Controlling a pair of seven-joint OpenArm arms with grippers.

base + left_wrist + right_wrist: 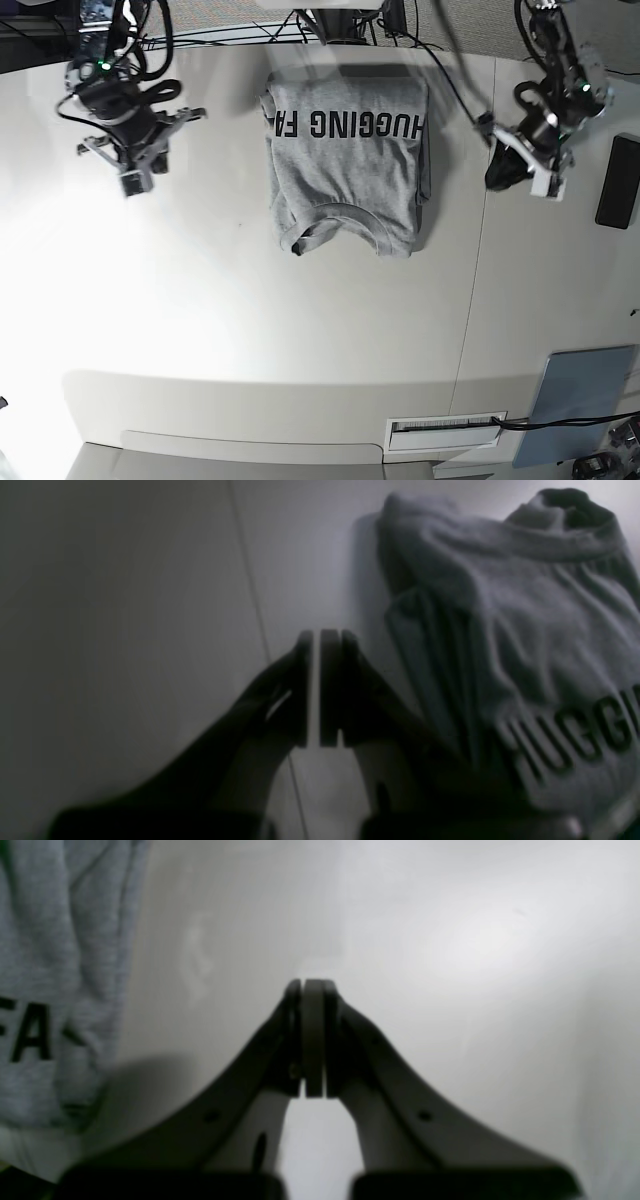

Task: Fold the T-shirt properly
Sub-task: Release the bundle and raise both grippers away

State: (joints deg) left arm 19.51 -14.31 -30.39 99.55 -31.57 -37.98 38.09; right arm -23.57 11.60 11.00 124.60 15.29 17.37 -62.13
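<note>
Right gripper, at the left of the base view, hangs over bare table with its jaws pressed together on nothing; its wrist view shows them closed, with the shirt's edge just off to one side.

Next comes the T-shirt, lying at the table's far middle between the two arms and touched by neither. It looks well along: both sleeves appear tucked in, so it makes a rough rectangle, collar toward the near side. The edges are uneven and a corner by the collar sticks out. What seems left is a crosswise fold or some tidying.

Its black print reads "HUGGING FA" upside down in the base view; the rest is folded out of sight.

Left gripper, at the right, shows only a thin slit between its jaws and pinches nothing, near the shirt's side.
</note>
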